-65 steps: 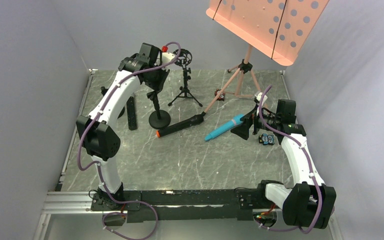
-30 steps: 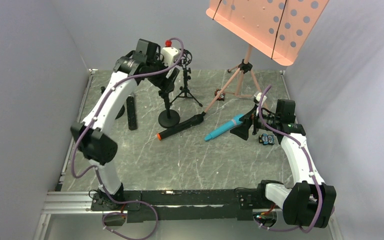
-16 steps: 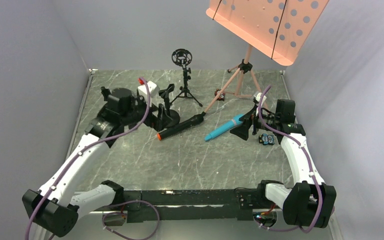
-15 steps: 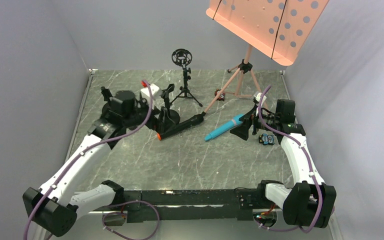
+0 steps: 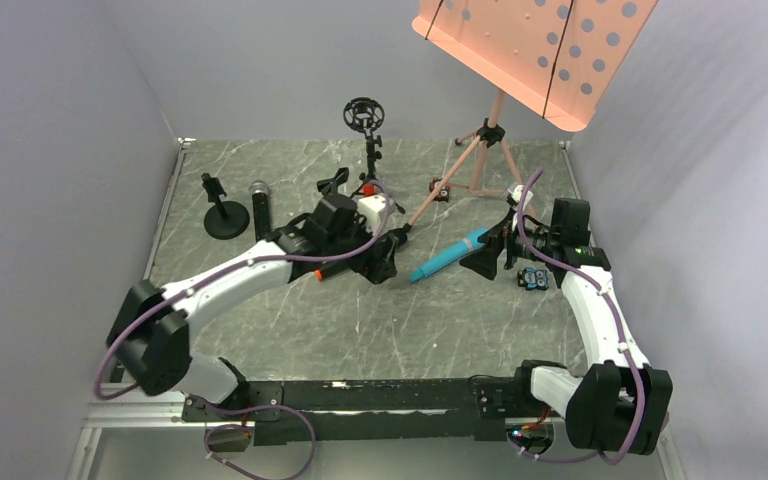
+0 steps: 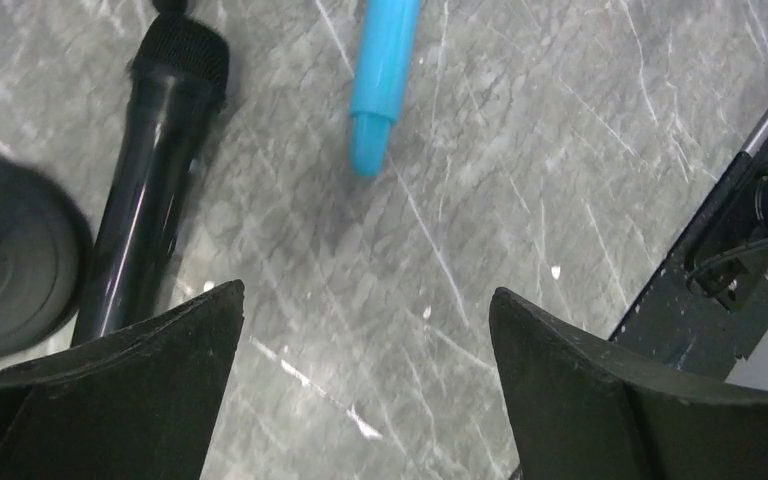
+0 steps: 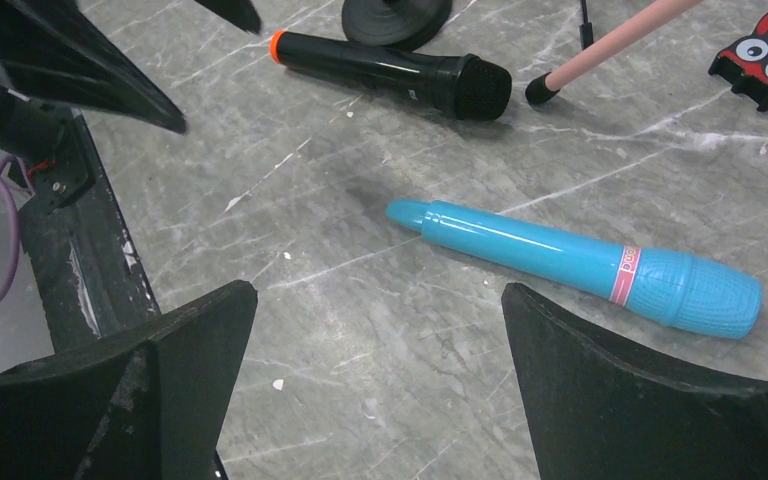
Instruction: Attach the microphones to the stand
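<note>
Left end effector (image 6: 365, 300) fingers apart and empty, above desk (image 5: 360, 320) beside orange-ended black mic (image 7: 390, 65), right end effector (image 7: 380, 290) spread wide over cyan mic (image 7: 580, 262) lying flat, silver-headed mic (image 5: 260, 213) near round-based stand (image 5: 225, 216)

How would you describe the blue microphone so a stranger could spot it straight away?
Find the salmon-pink music stand at the far right. On the marble table just in front of its tripod legs lies the blue microphone. It is bright cyan with a pink band below its ribbed head, whereas the neighbouring microphone is black with an orange end.
</note>
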### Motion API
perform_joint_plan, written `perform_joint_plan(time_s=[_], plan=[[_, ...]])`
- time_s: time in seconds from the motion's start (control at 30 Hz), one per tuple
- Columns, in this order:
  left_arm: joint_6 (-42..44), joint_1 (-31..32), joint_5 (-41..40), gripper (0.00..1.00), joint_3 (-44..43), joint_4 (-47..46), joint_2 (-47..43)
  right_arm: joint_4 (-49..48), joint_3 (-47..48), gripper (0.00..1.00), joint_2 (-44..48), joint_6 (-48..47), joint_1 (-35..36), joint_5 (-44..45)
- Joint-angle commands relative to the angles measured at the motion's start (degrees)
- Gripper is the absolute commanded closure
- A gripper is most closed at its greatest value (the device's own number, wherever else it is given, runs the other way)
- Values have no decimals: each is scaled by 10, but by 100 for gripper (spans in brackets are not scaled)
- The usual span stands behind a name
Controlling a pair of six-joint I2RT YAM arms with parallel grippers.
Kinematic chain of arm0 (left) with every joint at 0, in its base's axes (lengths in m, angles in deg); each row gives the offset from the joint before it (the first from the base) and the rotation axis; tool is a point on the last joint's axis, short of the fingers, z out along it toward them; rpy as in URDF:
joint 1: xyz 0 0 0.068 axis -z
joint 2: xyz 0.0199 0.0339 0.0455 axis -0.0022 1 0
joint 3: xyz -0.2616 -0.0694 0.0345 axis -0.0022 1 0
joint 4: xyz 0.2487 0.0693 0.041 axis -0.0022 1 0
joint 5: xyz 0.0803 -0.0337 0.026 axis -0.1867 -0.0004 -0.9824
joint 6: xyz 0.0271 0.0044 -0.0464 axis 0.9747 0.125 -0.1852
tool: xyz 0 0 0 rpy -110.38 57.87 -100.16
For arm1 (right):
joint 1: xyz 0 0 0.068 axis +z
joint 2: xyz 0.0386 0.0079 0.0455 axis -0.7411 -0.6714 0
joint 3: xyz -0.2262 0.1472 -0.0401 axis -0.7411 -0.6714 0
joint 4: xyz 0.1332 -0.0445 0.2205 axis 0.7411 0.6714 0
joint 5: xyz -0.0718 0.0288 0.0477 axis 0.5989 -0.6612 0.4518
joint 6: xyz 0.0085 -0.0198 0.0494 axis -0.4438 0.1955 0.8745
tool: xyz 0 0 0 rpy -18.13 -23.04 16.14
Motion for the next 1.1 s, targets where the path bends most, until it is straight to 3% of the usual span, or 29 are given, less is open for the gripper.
perform_joint_plan(time_s=[0.0, 0.4, 0.57, 0.87, 1.07], plan=[[19, 36, 5, 4, -90, -41, 76, -28, 9, 0, -3, 13, -4, -5], [60, 76, -3, 5, -283, -4, 309, -63, 7, 0, -6, 81, -53, 31], [68, 84, -33, 12, -365, 36, 387, -68, 6, 0, -5, 89, -65, 28], [58, 100, -61, 19, -403, 54, 449, -68, 7, 0, -12, 90, -70, 21], [62, 103, -90, 17, -379, 41, 423, -68, 7, 0, -11, 90, -72, 16]])
